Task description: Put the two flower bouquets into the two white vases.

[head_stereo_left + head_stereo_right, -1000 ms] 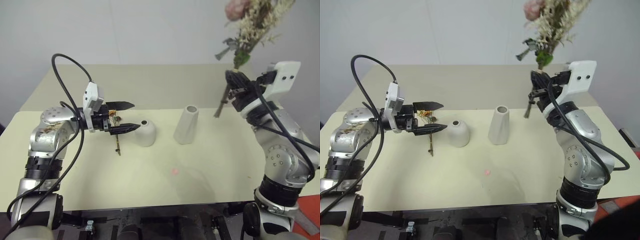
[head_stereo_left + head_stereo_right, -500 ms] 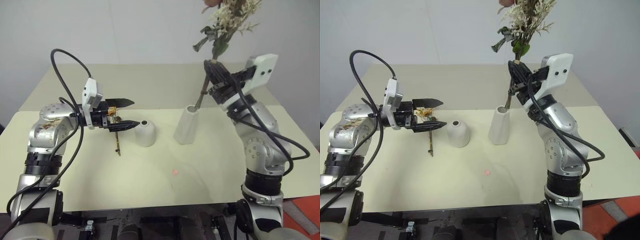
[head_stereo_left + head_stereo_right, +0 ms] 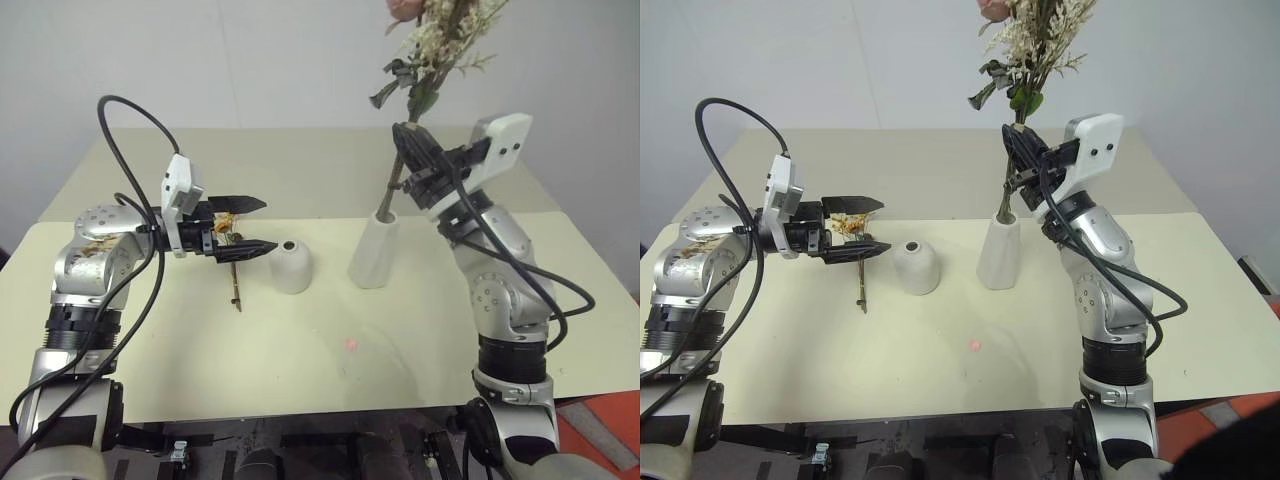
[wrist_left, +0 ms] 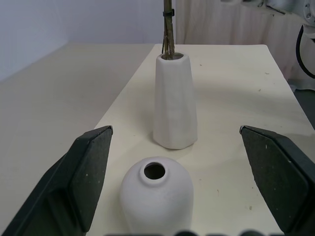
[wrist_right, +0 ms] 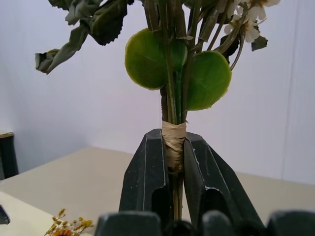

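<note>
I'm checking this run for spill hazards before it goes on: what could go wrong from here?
1. The big bouquet is top-heavy and leans; its stems are only just in the mouth of the tall vase. If the right gripper, shut on the stems, lets go now, the vase might tip.
2. The small bouquet lies on the table close by the short vase, under the open left gripper; a rough pick could knock that vase.
</note>
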